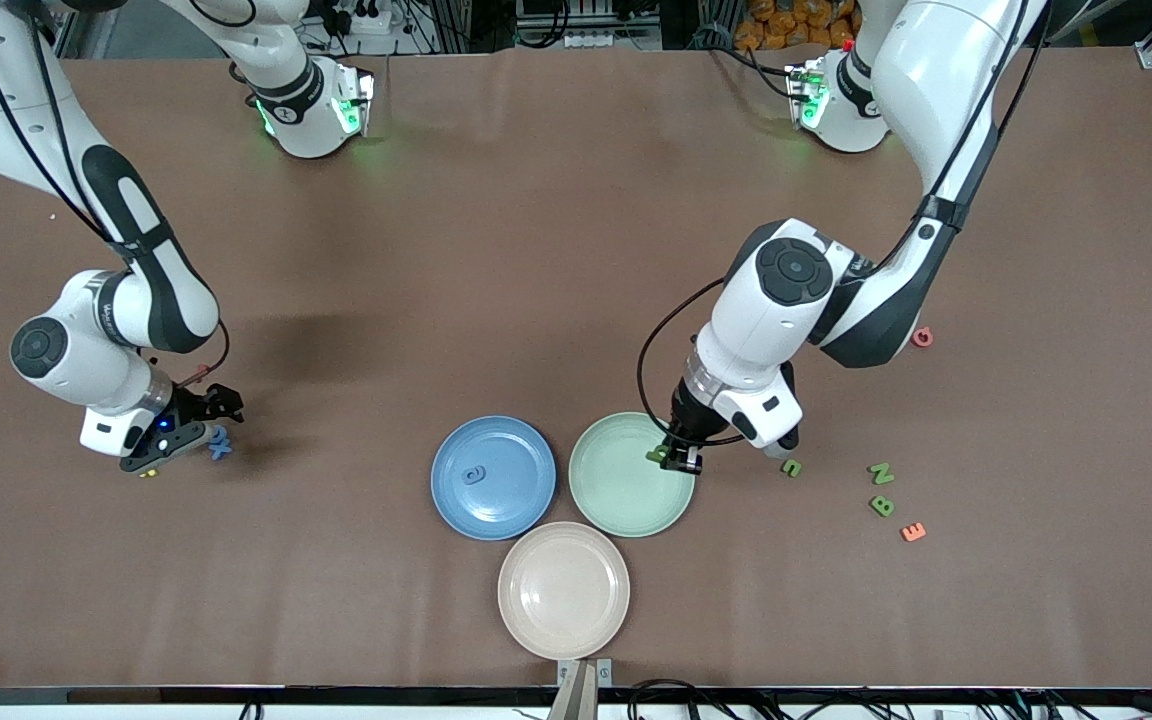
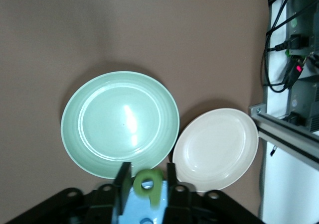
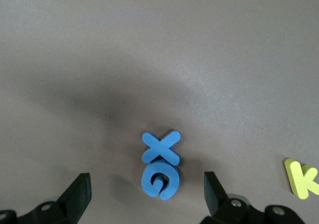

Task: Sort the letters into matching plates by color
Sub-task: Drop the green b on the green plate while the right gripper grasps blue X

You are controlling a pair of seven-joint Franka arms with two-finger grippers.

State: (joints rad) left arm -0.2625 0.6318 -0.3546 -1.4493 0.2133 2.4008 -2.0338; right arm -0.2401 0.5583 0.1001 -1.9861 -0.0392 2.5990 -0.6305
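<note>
Green letter (image 2: 148,185) in left hand (image 2: 147,184)

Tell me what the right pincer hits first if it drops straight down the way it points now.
Probably the blue letters: the right pincer, open, hangs over a blue X and a blue G lying together on the table. Likely the G first, though depth is unclear.

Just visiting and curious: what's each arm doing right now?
Left gripper shut on green letter, over the green plate. Right gripper open over blue X and G. Blue plate holds one blue letter. Nothing blocking.
</note>
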